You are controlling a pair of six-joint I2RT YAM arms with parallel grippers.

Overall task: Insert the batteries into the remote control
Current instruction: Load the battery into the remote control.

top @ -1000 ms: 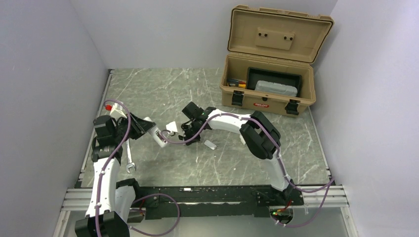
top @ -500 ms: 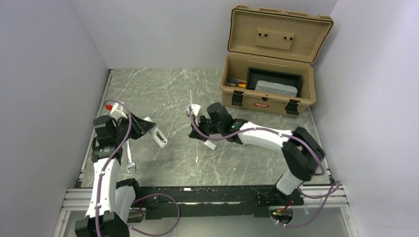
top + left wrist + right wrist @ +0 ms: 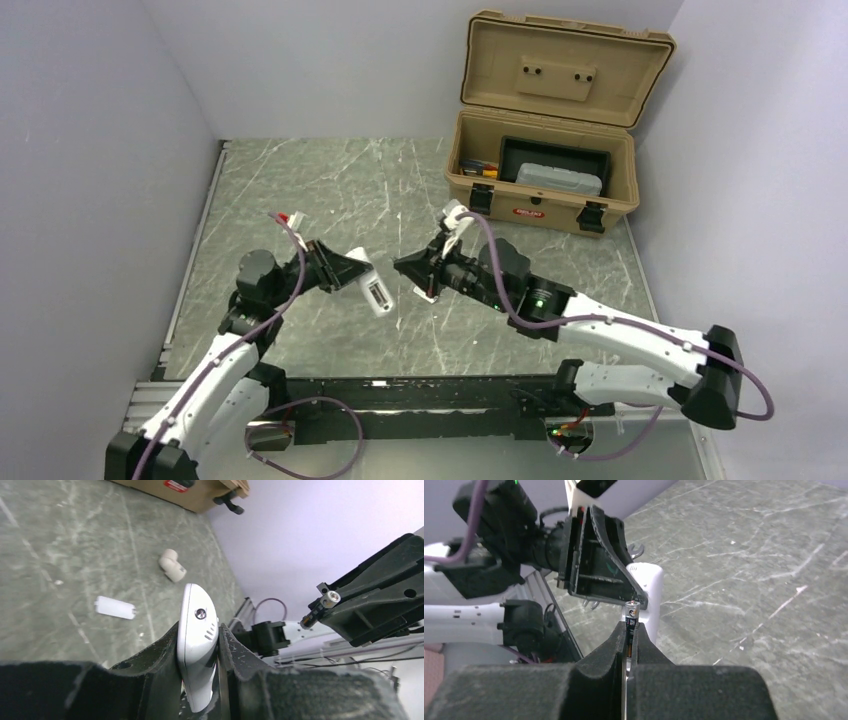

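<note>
On the left, the left gripper [image 3: 352, 270] is clamped on the remote control [image 3: 377, 294] and holds it up off the marble table [image 3: 330, 190], its free end pointing toward the other arm. Facing it, the right gripper [image 3: 629, 630] pinches one battery [image 3: 631, 611] between nearly closed fingers, the tip poking out near the remote. A tan toolbox [image 3: 545, 170] stands open at the back right.

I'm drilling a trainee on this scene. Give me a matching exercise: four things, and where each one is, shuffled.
1 remote control
2 battery
3 flat white piece
4 grey case

A lying on the table
B in the left gripper
C inside the tan toolbox
D in the right gripper

Pairs: 1-B, 2-D, 3-A, 4-C
</note>
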